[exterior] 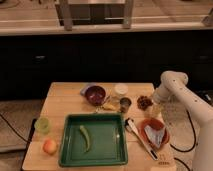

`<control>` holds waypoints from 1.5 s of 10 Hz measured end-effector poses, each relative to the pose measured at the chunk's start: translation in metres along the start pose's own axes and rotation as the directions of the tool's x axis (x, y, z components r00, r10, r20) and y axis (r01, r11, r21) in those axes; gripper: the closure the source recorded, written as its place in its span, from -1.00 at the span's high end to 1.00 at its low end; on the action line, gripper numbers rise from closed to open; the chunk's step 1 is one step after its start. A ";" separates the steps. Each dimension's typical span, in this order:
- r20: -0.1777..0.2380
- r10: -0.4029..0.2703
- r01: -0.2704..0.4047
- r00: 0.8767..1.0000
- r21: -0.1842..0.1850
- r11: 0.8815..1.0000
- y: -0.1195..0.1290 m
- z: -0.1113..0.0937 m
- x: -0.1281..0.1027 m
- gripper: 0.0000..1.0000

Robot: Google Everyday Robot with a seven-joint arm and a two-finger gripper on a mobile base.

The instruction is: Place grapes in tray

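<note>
The grapes [144, 102], a small dark reddish-brown cluster, lie on the wooden table at the right, beyond the round orange-red dish. The green tray [75, 152] sits at the front middle of the table and holds a green chili pepper [85, 138]. My gripper [154, 107] hangs from the white arm at the right, just right of the grapes and close to them. None of the gripper is hidden behind the dish.
A dark red bowl [95, 93], a white lid [120, 89], a small metal cup [125, 104] and a yellow piece [109, 106] stand behind the tray. An orange-red dish [144, 127] with a blue cloth, a black-and-white utensil [141, 138], a green cup [42, 125] and a peach [49, 146] flank it.
</note>
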 end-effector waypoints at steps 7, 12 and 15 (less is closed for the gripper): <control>-0.012 0.008 -0.008 1.000 0.001 1.000 0.003 -0.002 -0.002 0.60; -0.031 0.006 -0.005 0.999 0.028 1.000 0.000 -0.007 -0.006 0.60; -0.038 -0.017 0.019 0.999 0.048 0.999 -0.006 -0.010 -0.010 0.60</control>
